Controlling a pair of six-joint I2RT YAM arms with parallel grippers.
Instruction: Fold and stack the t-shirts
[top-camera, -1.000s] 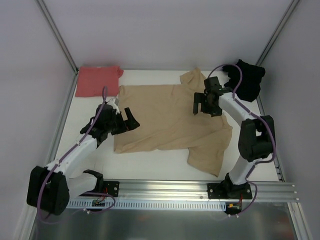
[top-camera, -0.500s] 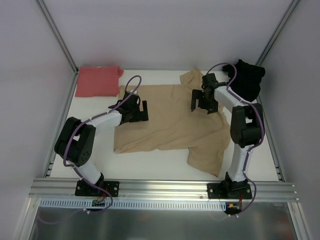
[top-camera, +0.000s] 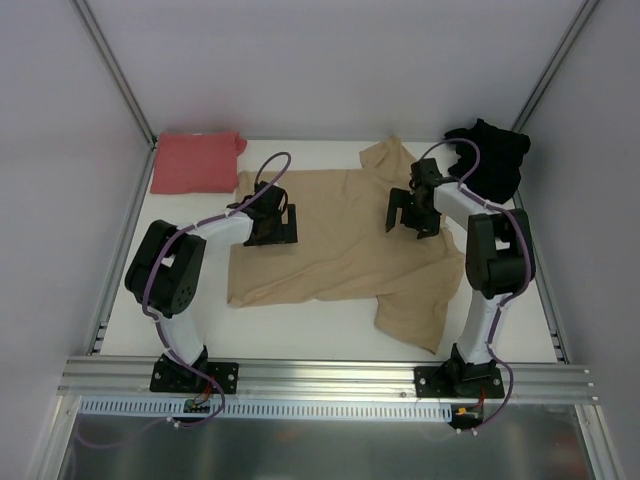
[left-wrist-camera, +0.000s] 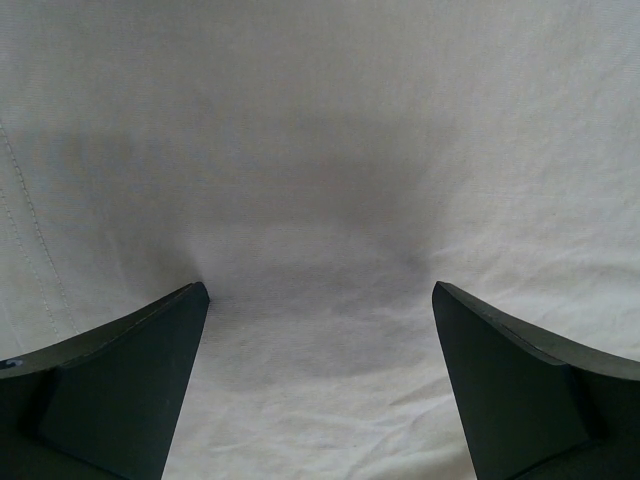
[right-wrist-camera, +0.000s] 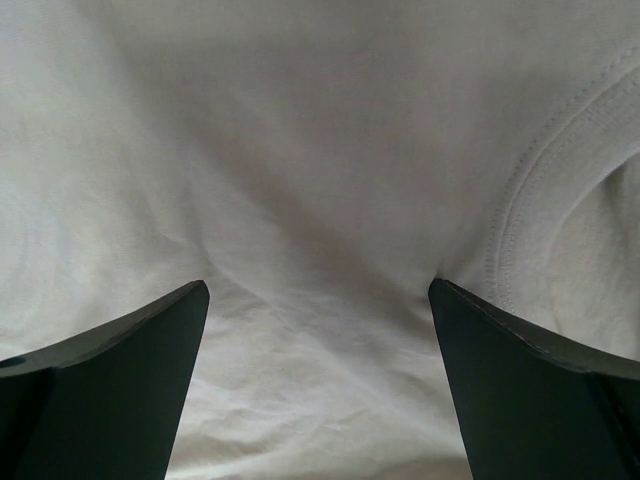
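The white table (top-camera: 300, 338) carries a tan shirt (top-camera: 340, 250) spread flat at its middle. A folded red shirt (top-camera: 195, 160) lies beyond the tan shirt's left side, and a crumpled black shirt (top-camera: 490, 155) beyond its right.

1. The left arm (top-camera: 213, 232) and the right arm (top-camera: 456, 205) are showing white tubes with chunky black joints.
2. A thin purple cable (top-camera: 270, 163) is running along each arm.
3. The left gripper (top-camera: 274, 228) and the right gripper (top-camera: 405, 218) are looking all black.
4. Up close, the fingers (left-wrist-camera: 120, 390) are showing as dark, smooth wedges with pointed tips.
5. Each black base plate (top-camera: 190, 377) is carrying what may be small screws, but they are too tiny to be sure.
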